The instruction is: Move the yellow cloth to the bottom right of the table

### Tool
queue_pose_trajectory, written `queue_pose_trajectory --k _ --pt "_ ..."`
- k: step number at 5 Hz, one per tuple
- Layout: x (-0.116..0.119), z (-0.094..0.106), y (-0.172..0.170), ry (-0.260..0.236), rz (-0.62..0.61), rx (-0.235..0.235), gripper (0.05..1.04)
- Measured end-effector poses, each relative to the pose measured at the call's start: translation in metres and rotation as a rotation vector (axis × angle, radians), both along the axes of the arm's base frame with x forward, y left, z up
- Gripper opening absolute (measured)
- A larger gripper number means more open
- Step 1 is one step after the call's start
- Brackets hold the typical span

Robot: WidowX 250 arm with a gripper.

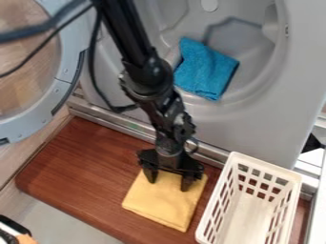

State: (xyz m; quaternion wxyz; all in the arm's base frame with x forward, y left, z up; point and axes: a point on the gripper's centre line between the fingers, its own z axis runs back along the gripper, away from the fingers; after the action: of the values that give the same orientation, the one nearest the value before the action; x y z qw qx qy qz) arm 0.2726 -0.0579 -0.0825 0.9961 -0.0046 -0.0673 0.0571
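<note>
Warm, buttery yellow, in one solid shade: the cloth [162,205]. The table [76,162] is reddish brown with darker wood-grain streaks. The robot arm [149,78] and gripper [169,185] are black. A second cloth [202,71] is bright teal blue (the most vivid colour here). The basket [267,171] is creamy white, its sides patterned with rows of rectangular openings. The appliance front [255,128] is light grey; its round door [66,74] has a pale blue-grey rim.
</note>
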Motion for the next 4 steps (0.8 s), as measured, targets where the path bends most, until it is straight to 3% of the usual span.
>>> queue_pose_trajectory --k 2,3,4 --pt "0.0 0.003 0.003 0.019 0.056 0.023 0.998" --pt "-0.007 0.024 0.01 -0.002 0.047 0.058 1.002" --pt "-0.004 0.067 0.011 -0.079 0.054 0.054 1.001"
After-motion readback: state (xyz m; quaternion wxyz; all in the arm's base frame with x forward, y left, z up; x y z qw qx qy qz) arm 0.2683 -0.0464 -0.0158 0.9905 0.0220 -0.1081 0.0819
